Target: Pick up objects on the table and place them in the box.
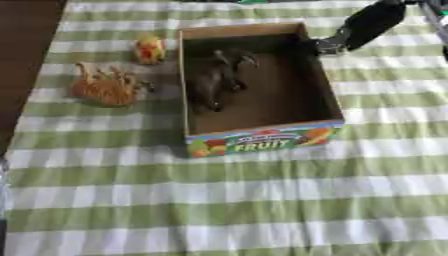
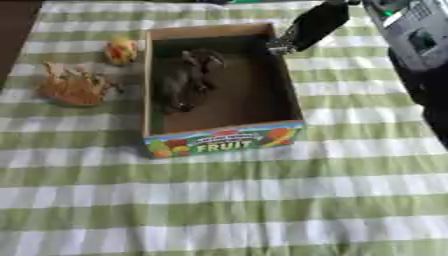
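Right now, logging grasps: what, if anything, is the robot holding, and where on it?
Cannot tell: only the right arm shows above the box, its gripper tip at the rim by the far right corner, too unclear there to show whether it grips anything.

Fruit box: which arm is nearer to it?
Right. The right arm comes in from the upper right, ending at the box's far right corner; the left arm is out of view.

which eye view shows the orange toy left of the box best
The left eye view: the orange toy sits well inside the picture, beside the box. The right eye view shows it whole too, but nearer the left edge.
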